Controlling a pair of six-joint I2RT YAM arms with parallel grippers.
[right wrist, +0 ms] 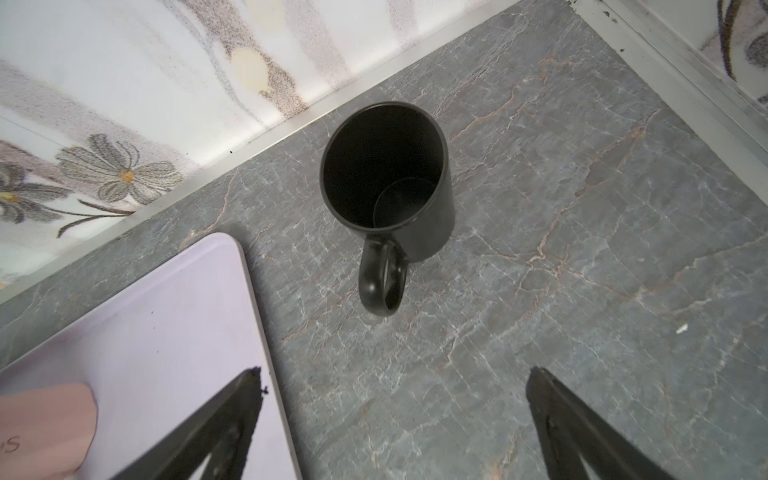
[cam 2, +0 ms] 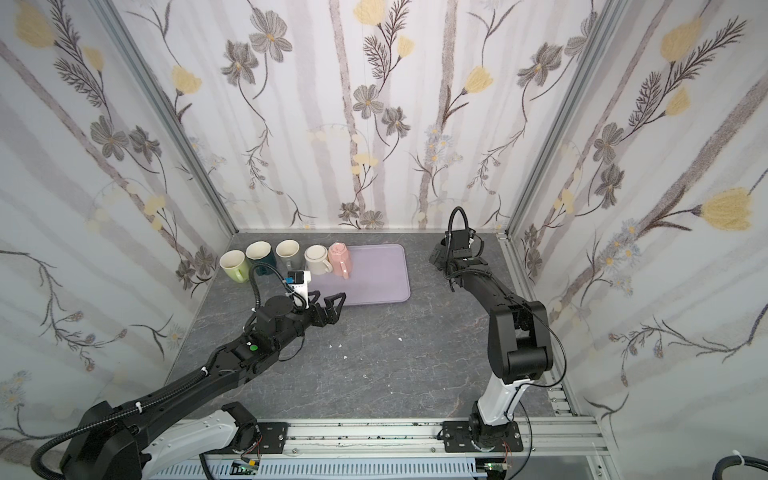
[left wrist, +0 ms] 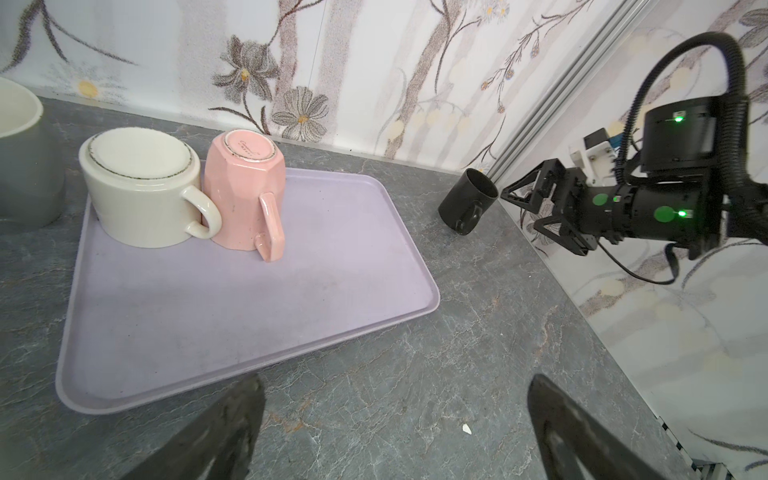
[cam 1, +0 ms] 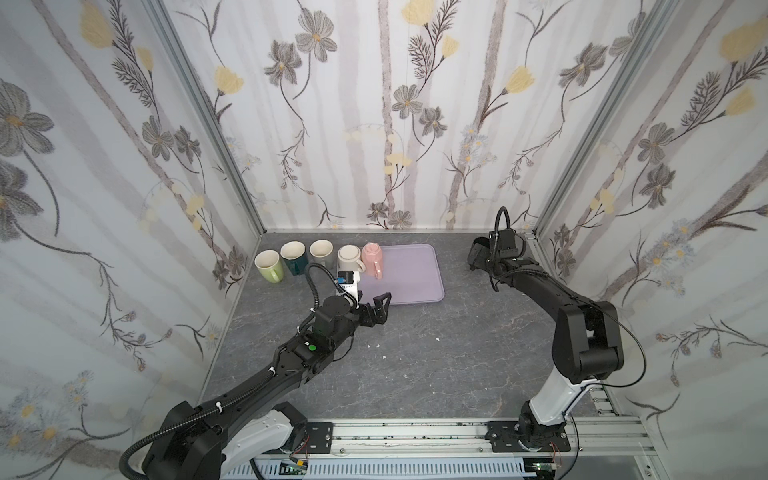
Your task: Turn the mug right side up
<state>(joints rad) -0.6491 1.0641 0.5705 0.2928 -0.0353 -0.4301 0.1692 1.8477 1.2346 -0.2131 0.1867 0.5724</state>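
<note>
Upright on the desk, just ahead of the spread, empty right claw: black mug. Bottom-up on the tray, close together: pink mug, cream mug. Left claw spread near the tray's front edge. Could shove the neighbour when grabbing either, so tightly packed.

Bare tabletop rings the black mug, with wall and tray close by.

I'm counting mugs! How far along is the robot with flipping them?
Done: the black mug stands upright, as do the green mug, teal mug and grey mug. In hand: nothing; the right claw and left claw are open and empty. Left: the cream mug and pink mug sit upside down on the lavender tray.
</note>
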